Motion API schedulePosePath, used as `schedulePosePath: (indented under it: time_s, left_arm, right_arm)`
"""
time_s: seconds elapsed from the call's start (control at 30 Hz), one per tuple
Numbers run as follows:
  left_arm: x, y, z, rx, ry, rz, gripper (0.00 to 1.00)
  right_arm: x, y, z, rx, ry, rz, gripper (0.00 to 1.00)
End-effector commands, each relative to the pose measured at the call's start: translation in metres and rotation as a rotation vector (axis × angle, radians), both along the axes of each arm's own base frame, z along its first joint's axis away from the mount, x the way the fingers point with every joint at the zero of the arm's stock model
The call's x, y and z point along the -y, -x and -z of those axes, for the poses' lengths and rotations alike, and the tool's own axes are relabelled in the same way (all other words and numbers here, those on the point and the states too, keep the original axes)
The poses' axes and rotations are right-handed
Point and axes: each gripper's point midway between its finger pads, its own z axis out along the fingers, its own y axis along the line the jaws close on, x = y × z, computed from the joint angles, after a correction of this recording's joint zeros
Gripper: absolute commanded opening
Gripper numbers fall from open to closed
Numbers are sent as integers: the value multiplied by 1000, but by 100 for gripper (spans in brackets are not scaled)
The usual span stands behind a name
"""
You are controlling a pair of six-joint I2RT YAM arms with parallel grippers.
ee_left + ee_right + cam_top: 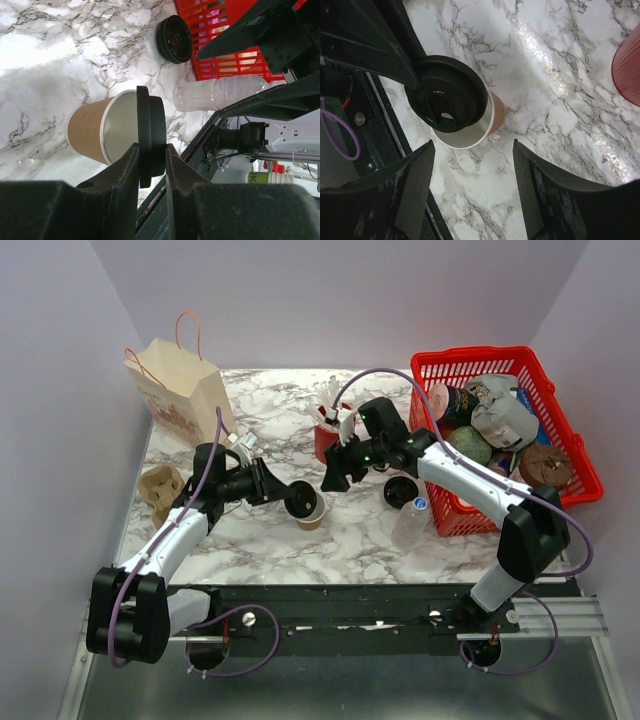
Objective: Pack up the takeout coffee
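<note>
A small tan paper cup (314, 517) with a white inside stands upright at mid-table, its mouth partly open. My left gripper (292, 500) is shut on a round black lid (299, 505) and holds it tilted against the cup's rim. In the left wrist view the lid (150, 125) sits edge-on between my fingers, against the cup (87, 132). My right gripper (335, 478) is open and empty, above and just right of the cup. Its view shows the lid (447, 92) half over the cup (497, 114). A tan cup with its lid seated is out of view.
A red cup (326, 440) stands behind the right gripper. A second loose black lid (400, 490) and a standing clear bottle (412, 520) sit by the red basket (480, 365) of goods at right. A paper bag (180, 390) and cardboard carrier (160, 490) are at left.
</note>
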Motion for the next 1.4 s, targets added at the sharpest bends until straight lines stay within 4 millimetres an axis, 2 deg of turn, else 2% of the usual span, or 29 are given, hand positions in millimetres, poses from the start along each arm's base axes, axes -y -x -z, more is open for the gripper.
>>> schedulePosePath:
  time_s: [0.0, 0.47, 1.37]
  left_arm:
    - [-3, -7, -2, 7, -9, -14, 26]
    - [-7, -7, 5, -3, -41, -24, 40]
    - [-11, -10, 19, -19, -79, -49, 47]
  right_arm:
    - [-7, -7, 0, -10, -5, 31, 72]
    - [-12, -5, 13, -52, -3, 41, 73]
    - [-19, -2, 27, -92, 9, 45, 73]
